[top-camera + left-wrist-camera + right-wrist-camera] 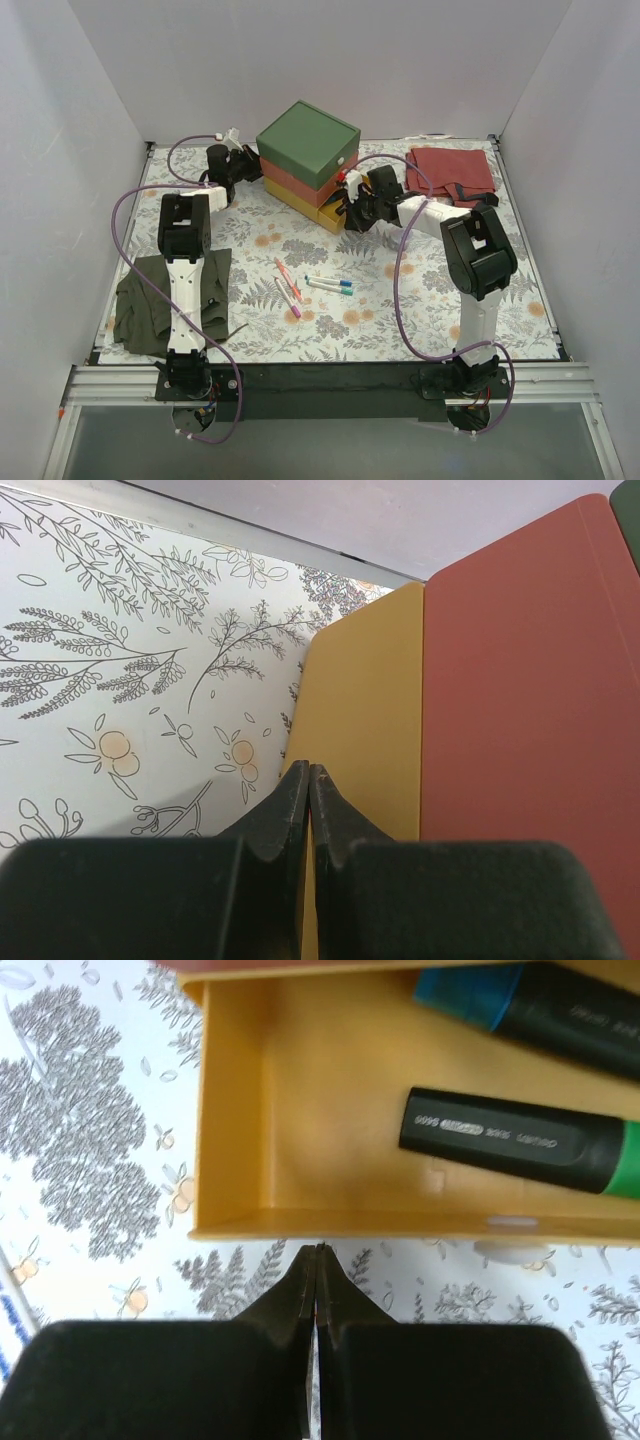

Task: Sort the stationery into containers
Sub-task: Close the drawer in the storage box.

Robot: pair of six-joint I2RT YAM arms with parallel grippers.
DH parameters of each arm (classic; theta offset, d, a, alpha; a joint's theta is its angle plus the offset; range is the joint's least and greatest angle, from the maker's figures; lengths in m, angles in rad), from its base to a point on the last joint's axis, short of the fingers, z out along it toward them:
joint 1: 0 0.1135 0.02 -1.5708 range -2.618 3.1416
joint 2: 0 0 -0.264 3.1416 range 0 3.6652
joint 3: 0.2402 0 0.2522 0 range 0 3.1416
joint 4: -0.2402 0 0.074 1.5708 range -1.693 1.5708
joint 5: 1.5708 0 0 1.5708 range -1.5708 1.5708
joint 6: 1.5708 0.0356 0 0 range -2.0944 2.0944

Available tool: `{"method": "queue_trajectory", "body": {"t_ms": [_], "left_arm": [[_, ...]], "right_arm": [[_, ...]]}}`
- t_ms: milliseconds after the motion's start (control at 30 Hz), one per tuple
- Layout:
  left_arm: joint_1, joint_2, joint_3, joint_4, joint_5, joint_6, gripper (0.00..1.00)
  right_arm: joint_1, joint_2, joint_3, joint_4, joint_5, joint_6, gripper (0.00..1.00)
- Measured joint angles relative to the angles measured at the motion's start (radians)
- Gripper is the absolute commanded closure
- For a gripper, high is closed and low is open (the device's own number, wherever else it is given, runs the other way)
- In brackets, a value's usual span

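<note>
The stacked box has a green drawer (308,140) on top, a red drawer (293,181) in the middle and a yellow drawer (322,213) at the bottom. In the right wrist view the yellow drawer (235,1110) stands open with two black highlighters inside, one blue-capped (530,1005) and one green-capped (515,1140). My right gripper (318,1249) is shut and empty just before the drawer's front wall, left of its white knob (515,1251). My left gripper (308,770) is shut and empty against the yellow drawer's side (365,710), beside the red drawer (530,680). Several pens (300,285) lie mid-table. The grey piece is out of view.
A red cloth (452,172) lies at the back right. An olive cloth (140,300) lies under the left arm. Purple cables (400,300) loop beside both arms. White walls close in the table on three sides.
</note>
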Motion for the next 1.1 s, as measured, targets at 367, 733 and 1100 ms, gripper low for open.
{"method": "queue_trajectory", "body": {"t_ms": [367, 733, 1100], "left_arm": [[-0.004, 0.000, 0.011, -0.027, -0.005, 0.031, 1.00], [-0.008, 0.000, 0.011, -0.027, -0.007, 0.041, 1.00], [-0.008, 0.000, 0.011, -0.027, -0.007, 0.040, 1.00]], "right_arm": [[0.001, -0.058, -0.164, 0.415, 0.091, 0.134, 0.99], [0.001, 0.034, -0.074, 0.553, 0.098, 0.146, 0.99], [0.006, 0.037, -0.083, 0.574, 0.117, 0.196, 0.99]]}}
